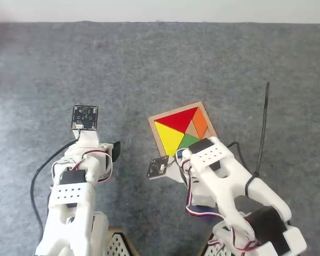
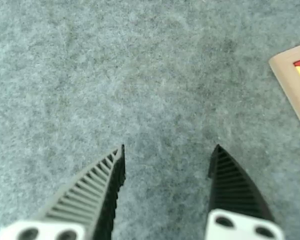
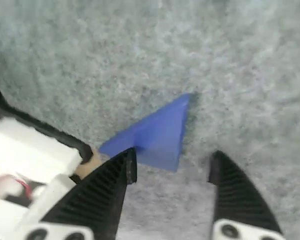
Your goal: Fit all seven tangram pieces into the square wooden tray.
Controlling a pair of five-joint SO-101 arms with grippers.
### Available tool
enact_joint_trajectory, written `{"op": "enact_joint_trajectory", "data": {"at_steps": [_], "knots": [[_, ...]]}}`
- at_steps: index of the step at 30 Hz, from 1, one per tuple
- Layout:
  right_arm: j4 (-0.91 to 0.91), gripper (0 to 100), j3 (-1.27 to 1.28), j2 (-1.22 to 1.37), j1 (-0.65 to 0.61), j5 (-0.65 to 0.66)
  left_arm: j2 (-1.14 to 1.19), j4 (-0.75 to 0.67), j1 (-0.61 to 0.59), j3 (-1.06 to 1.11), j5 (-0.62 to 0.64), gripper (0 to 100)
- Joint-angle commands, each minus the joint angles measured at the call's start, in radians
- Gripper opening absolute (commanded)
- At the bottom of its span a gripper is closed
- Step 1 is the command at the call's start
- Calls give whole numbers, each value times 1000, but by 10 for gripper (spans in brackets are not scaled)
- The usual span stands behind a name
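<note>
On fuzzy grey felt (image 3: 240,60) rests a blue triangular piece (image 3: 157,135).

White-shelled left arm (image 1: 72,197) and right arm (image 1: 224,165) carry black motors, dotted screw holes and black, red and white cables; the left gripper (image 2: 170,147) has ribbed dark fingers (image 2: 232,185).

wooden tray (image 1: 173,110) holds red, yellow, green, orange pieces (image 1: 178,120); blue triangle (image 3: 157,137) lies outside.
</note>
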Motion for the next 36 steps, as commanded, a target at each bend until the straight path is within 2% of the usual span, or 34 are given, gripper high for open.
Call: {"op": "enact_joint_trajectory", "data": {"at_steps": [1,3,8,11,17,27,36], "knots": [[12,265,-40,-15,-36,-207,-9,-15,2,-2,-8,269],[8,247,-37,-10,-33,-256,-9,-15,2,-2,-8,269],[10,223,-38,-22,39,-259,-9,-15,2,-2,-8,269],[8,223,-41,-45,44,-236,-8,-17,2,-2,-8,269],[2,224,-12,-166,41,-288,-6,-18,2,-2,-8,269],[-48,224,43,-205,-153,-341,-6,-18,2,-2,-9,269],[-61,224,66,-110,-151,-295,-6,-20,2,-2,-9,269]]}}
